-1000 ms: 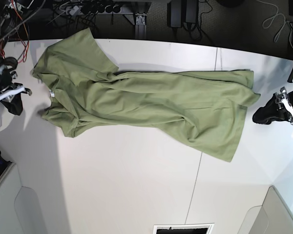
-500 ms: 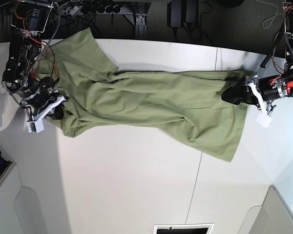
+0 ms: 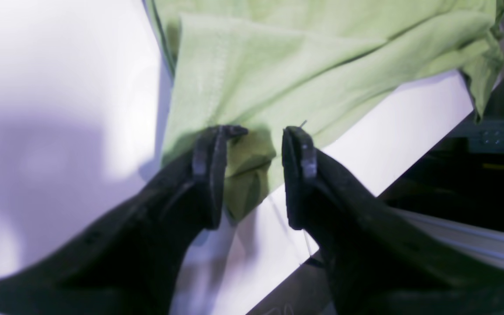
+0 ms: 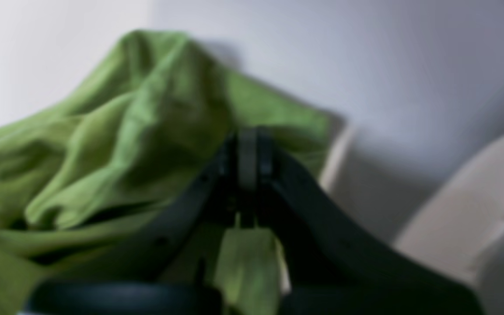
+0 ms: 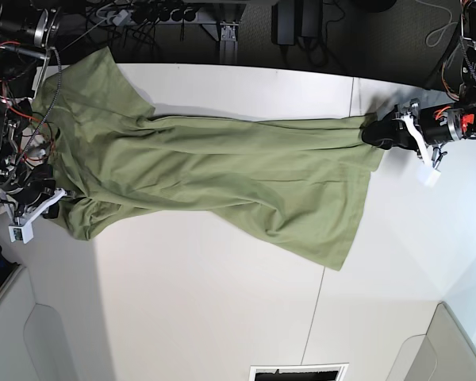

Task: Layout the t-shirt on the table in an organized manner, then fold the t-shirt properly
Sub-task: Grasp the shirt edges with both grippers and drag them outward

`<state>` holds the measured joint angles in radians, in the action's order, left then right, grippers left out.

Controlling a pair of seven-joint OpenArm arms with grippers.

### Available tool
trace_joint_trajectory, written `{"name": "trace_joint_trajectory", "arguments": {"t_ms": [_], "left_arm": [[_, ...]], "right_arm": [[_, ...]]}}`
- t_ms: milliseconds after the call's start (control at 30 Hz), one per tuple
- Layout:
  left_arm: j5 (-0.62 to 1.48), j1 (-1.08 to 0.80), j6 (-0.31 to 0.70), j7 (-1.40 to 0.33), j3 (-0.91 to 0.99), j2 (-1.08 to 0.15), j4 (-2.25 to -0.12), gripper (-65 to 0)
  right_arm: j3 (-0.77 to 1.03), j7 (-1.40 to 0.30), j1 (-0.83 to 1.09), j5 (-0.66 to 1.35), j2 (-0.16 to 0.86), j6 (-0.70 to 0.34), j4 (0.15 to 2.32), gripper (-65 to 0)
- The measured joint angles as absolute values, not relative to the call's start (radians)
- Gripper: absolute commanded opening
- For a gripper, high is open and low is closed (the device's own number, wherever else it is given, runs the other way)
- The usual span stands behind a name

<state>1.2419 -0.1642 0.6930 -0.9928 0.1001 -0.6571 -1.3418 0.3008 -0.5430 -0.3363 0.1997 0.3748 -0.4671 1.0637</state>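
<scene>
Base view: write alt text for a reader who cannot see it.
An olive-green t-shirt lies stretched lengthwise across a white table, seen from above, wrinkled and only partly flattened. The right hand sits at the shirt's sleeve end, the left hand at a corner of its hem end.

The base view is bright and evenly lit from above, sharp across the middle, with the bench (image 5: 222,302) edges bowed by a wide lens and the background beyond it dark. A soft grey shadow falls on the bench's left side. In the left wrist view the shirt (image 3: 304,65) is fairly clear, the left tool (image 3: 260,131) soft, and glare washes out the bench at left beside a bluish shadow. The right wrist view is blurred throughout; the right tool (image 4: 247,144) is a dark smear.
</scene>
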Motion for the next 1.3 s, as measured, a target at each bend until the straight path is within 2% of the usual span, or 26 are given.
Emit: {"name": "trace_joint_trajectory", "arguments": {"t_ms": [300, 533, 700, 967, 1167, 1300], "left_arm": [[1.293, -0.170, 0.693, -1.004, 0.106, -0.691, -1.357, -40.7], [1.296, -0.169, 0.689, -1.010, 0.156, -0.689, -1.615, -40.7], [1.145, -0.168, 0.692, -0.985, 0.117, -0.613, -1.700, -40.7], [0.838, -0.197, 0.692, -0.813, 0.011, -0.610, -1.651, -40.9], [0.800, -0.267, 0.692, -0.812, -0.001, -0.612, -1.653, -40.9], [0.825, -0.352, 0.697, -0.783, 0.001, -0.616, -1.656, -40.9]], "right_arm": [[0.301, -0.570, -0.379, 0.284, 0.388, -0.467, 1.065, -65.0], [0.301, -0.637, -0.377, 0.352, 0.387, -0.487, 1.065, -65.0], [0.301, -0.706, -0.377, 0.385, 0.357, -0.490, 1.065, -65.0], [0.301, -0.726, -0.375, 0.324, 0.298, -0.517, 1.065, -65.0], [0.301, -0.710, -0.380, 0.269, 0.302, -0.517, 1.045, -65.0], [0.302, -0.605, -0.382, 0.247, 0.302, -0.529, 0.976, -65.0]]}}
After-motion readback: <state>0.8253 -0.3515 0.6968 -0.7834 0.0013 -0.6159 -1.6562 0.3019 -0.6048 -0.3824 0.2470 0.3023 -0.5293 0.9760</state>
